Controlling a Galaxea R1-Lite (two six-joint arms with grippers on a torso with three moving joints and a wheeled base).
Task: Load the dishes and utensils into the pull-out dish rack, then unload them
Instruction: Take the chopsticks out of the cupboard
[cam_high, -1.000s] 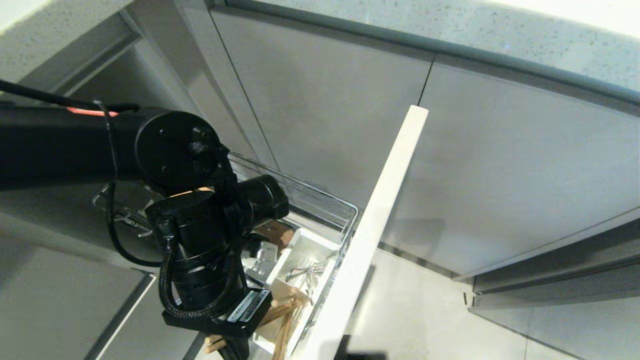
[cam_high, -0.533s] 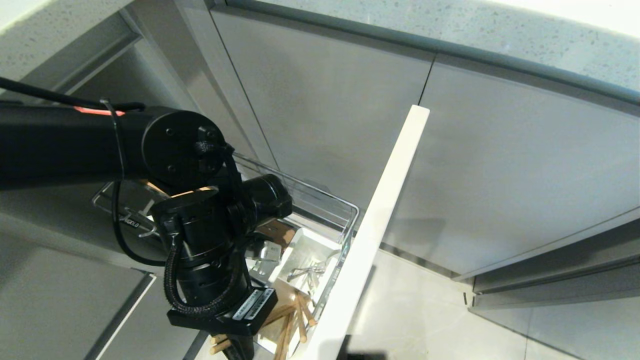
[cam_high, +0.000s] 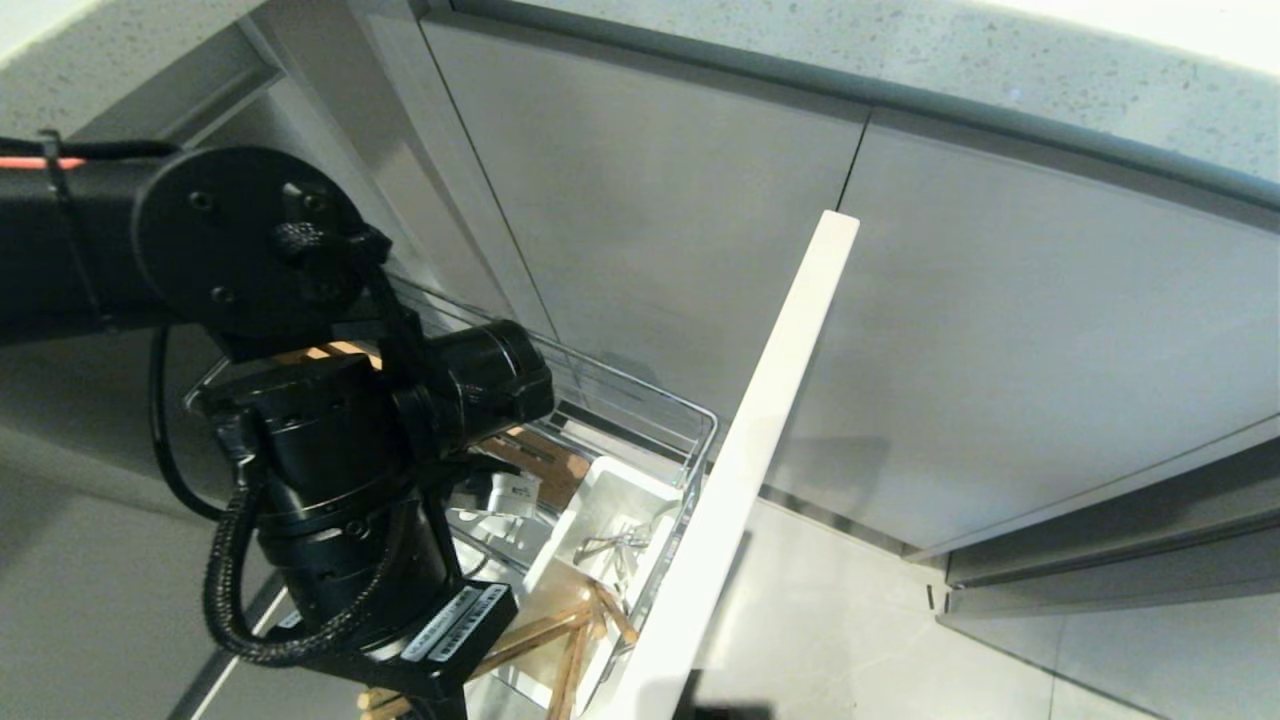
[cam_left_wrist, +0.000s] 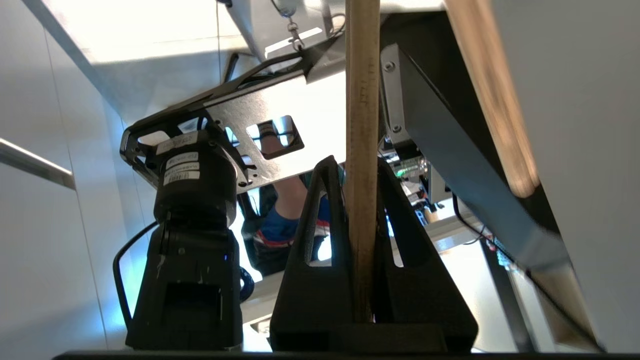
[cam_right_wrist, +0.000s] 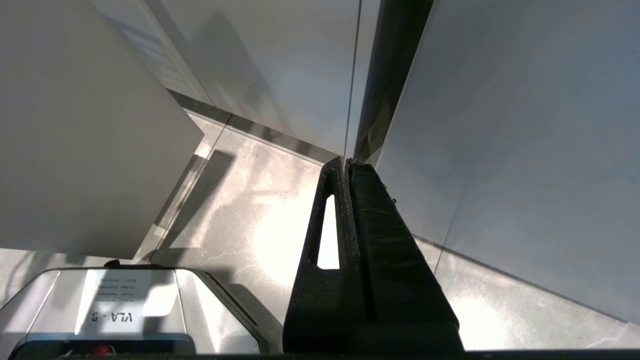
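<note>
The pull-out dish rack (cam_high: 640, 395) stands drawn out from the cabinet, its pale front panel (cam_high: 760, 450) on the right. My left arm (cam_high: 340, 500) hangs over the rack and hides much of it. In the left wrist view my left gripper (cam_left_wrist: 361, 167) is shut on a wooden chopstick (cam_left_wrist: 362, 100); a second chopstick (cam_left_wrist: 492, 100) shows blurred beside it. The head view shows the chopsticks (cam_high: 545, 630) slanting over the near end of the white utensil tub (cam_high: 590, 490). A silver spoon (cam_high: 610, 545) lies in that tub. The dishes are out of view. My right gripper (cam_right_wrist: 346, 162) is shut and empty, parked low.
Grey cabinet doors (cam_high: 1000, 330) and a speckled counter edge (cam_high: 900, 60) stand behind the rack. The orange-brown board (cam_high: 540, 460) shows beside the tub. Pale floor tiles (cam_high: 850, 620) lie right of the panel. A person's arm and blue clothing (cam_left_wrist: 280, 220) show past my left gripper.
My left arm has swung left and risen towards the head camera, drawing the chopsticks leftwards over the tub's near end. The rack, spoon and right arm have stayed put.
</note>
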